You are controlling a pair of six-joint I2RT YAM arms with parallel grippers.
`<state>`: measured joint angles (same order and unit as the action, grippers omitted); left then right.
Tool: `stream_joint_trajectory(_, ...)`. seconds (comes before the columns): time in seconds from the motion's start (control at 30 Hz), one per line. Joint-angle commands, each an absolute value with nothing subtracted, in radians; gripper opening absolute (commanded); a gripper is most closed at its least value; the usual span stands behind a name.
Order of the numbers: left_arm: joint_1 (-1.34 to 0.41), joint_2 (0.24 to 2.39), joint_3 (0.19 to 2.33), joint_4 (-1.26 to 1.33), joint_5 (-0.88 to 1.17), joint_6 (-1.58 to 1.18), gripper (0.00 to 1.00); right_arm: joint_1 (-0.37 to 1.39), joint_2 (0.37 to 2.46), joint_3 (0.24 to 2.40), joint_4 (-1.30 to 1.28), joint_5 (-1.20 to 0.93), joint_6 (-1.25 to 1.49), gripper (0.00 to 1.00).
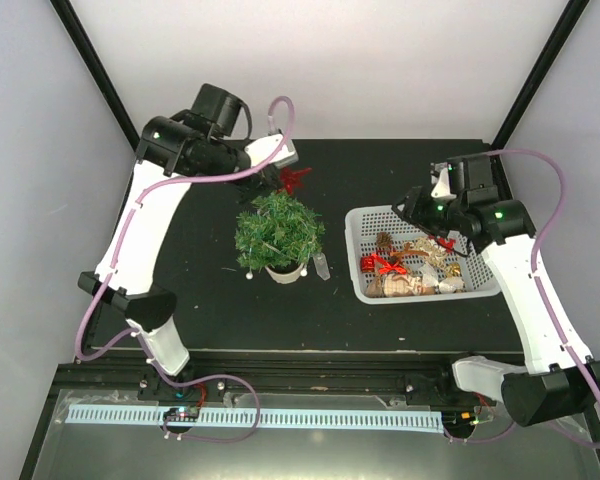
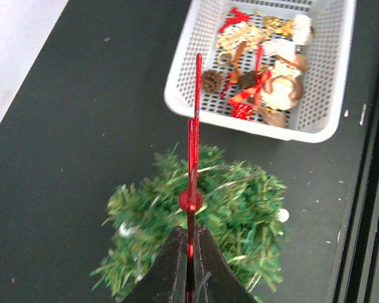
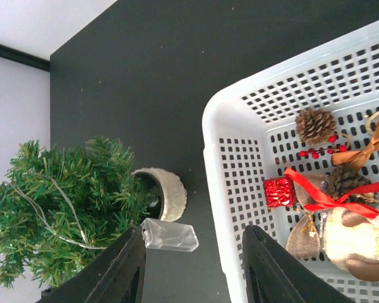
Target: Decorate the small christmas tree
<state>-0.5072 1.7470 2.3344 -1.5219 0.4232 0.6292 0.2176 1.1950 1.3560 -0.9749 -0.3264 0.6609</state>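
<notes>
The small christmas tree [image 1: 278,230], bushy green with a whitish round base [image 3: 170,189], stands mid-table. My left gripper [image 1: 286,170] hovers just behind its top, shut on a flat red glittery ornament [image 2: 194,145] seen edge-on, which sticks out over the tree [image 2: 240,208]. My right gripper [image 1: 417,208] hangs above the far left corner of the white basket [image 1: 353,250]. In the right wrist view its fingers [image 3: 127,268] stand open with nothing between them, straddling the basket's wall [image 3: 218,132].
The basket holds several ornaments: a pine cone [image 3: 314,124], a small red gift box [image 3: 279,191], red ribbons and burlap pieces. A small clear plastic case [image 3: 170,235] lies on the black table beside the tree's base, between tree and basket.
</notes>
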Motion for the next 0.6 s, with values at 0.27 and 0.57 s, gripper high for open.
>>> stream_joint_trajectory(0.27,-0.295,1.656,2.307,-1.554,0.578,0.532,0.02,0.256,1.22,1.39,-0.949,-0.352,0.641,0.44)
stream_joint_trajectory(0.57,-0.293,1.628,2.254,-1.555,0.599,0.533,0.02,0.256,1.222,1.341,-0.92,-0.372,0.641,0.44)
